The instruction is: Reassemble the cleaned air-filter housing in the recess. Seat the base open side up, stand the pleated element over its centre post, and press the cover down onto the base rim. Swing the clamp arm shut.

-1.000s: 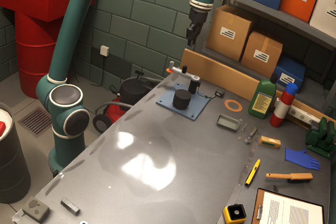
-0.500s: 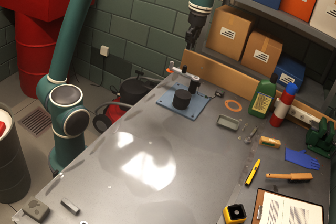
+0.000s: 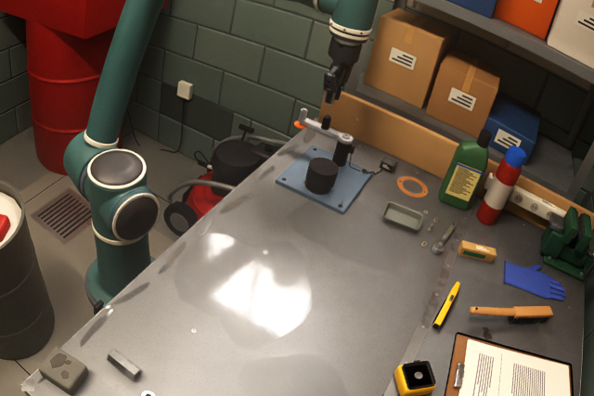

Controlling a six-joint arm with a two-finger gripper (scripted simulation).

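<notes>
The base and the pleated element are hidden under the black cover, which stands as a closed cylinder on the blue plate at the bench's far left. Behind it the clamp arm reaches out from its black post toward the bench's far edge, away from the cover. The arm has an upright black knob and an orange-tipped end. My gripper hangs above the clamp arm's knob, pointing down. It is partly closed and holds nothing.
The wooden backboard rises just behind the clamp. To the right lie an orange gasket ring, a small tray, a green bottle and a red and white can. Shelves with boxes stand behind.
</notes>
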